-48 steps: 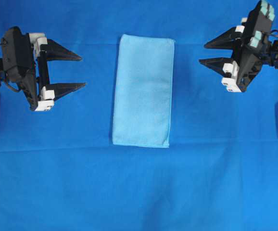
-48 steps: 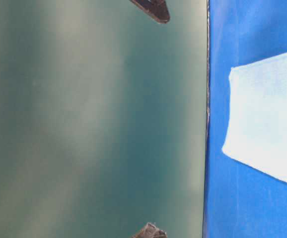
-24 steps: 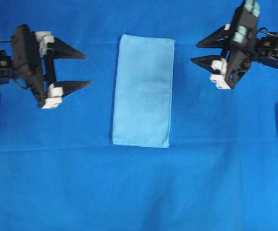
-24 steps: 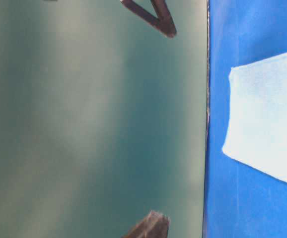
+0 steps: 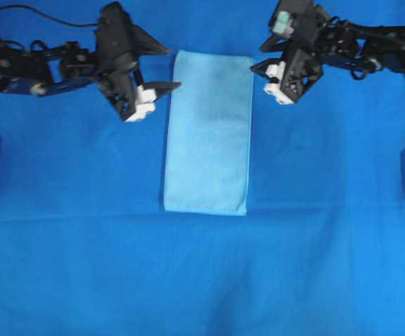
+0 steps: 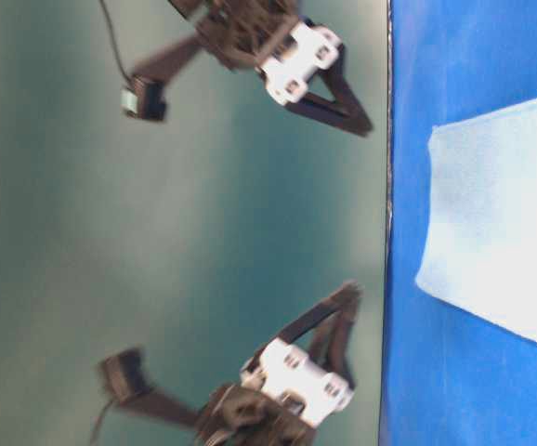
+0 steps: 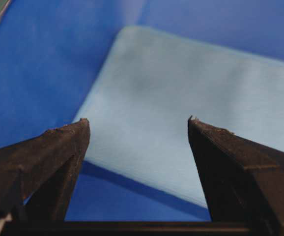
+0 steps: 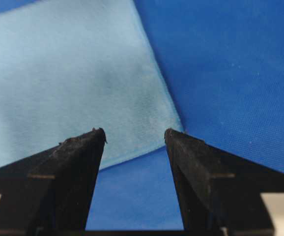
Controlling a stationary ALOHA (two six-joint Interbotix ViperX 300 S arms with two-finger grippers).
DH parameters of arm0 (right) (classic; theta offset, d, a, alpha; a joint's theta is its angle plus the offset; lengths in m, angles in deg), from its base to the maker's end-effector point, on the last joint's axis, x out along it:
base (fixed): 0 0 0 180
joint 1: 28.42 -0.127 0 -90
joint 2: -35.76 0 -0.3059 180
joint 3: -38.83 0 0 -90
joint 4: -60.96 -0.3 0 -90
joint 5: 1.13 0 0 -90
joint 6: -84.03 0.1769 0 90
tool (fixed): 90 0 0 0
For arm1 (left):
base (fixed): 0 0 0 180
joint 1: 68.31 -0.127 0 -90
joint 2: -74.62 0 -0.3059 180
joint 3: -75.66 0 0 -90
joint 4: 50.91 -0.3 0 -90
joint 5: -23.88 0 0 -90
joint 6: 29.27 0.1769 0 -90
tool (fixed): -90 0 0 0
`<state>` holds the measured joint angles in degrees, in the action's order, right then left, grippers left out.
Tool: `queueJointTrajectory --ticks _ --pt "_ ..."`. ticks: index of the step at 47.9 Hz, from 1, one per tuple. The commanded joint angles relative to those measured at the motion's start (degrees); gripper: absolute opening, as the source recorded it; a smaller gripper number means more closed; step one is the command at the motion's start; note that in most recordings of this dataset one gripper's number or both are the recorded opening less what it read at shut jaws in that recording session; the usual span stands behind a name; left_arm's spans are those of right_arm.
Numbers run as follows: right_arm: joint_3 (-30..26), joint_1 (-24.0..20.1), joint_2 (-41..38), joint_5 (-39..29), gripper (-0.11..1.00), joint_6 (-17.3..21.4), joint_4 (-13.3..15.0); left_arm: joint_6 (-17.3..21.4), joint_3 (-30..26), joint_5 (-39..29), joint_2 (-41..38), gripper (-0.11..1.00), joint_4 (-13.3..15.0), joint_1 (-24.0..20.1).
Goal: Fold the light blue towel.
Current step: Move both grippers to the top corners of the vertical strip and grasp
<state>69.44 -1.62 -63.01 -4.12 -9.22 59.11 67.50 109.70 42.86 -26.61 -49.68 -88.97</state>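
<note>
There are two grippers, one light blue towel and one deep blue cloth sheet that covers the table.

The left gripper (image 5: 164, 70) has its jaws spread wide and grasps nothing. In the left wrist view its two black fingers (image 7: 58, 147) stand well apart with only air between them; their tips frame the near corner of the towel, which lies just ahead of and below them. No contact with the fabric shows.

The right gripper (image 5: 264, 57) is likewise wide open and empty. In the right wrist view its fingers (image 8: 78, 152) straddle the towel's corner, the hem running between the tips and off to the left; whether they touch the cloth cannot be told.

The light blue towel (image 5: 208, 131) lies flat between the two grippers, its upper short edge level with them and the rest stretching away from them toward the lower part of the overhead view. It is a tall, narrow rectangle, pale sky blue, smooth, with a stitched hem and a fine woven grain visible up close. A faint darker patch sits near its upper end.

Around and beyond it spreads the deep blue cloth sheet (image 5: 202, 280), with a faint horizontal crease just past the towel's far short edge.
</note>
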Motion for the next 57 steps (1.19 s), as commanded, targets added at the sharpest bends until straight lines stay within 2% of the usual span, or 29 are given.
queueJointTrajectory --ticks 1,16,30,33,36,42,44,48,57 --pt "-2.1 0.7 -2.1 0.4 0.57 0.0 0.2 0.0 -3.3 0.3 -3.3 0.77 0.1 -1.6" --pt "-5.6 2.5 -10.9 2.3 0.57 0.0 0.2 -0.1 -8.4 0.7 -14.0 0.77 0.1 -4.9" --pt "-7.1 4.4 -14.9 2.5 0.56 -0.3 0.3 0.0 -9.1 0.7 -17.3 0.73 0.1 -7.2" --pt "-7.2 4.4 -15.3 2.5 0.51 -0.3 0.5 0.0 -8.9 0.4 -17.3 0.67 0.1 -7.1" --pt "-7.2 4.4 -15.7 2.5 0.43 -0.3 1.2 0.0 -8.8 0.2 -17.3 0.54 0.1 -7.2" --pt "-7.2 4.4 -16.3 2.3 0.12 -0.3 1.8 0.0 -9.1 -0.3 -17.4 0.25 0.1 -7.2" --pt "-7.2 4.4 -16.3 2.2 0.05 -0.3 1.8 0.0 -9.1 -0.4 -17.4 0.16 0.1 -7.1" --pt "-7.0 4.4 -16.3 1.9 0.05 -0.3 1.8 0.0 -9.1 -0.4 -17.5 0.05 0.1 -7.2" --pt "-7.6 4.4 -15.8 1.8 0.05 -0.3 1.8 0.0 -9.1 -1.0 -17.1 0.04 0.1 -7.1"
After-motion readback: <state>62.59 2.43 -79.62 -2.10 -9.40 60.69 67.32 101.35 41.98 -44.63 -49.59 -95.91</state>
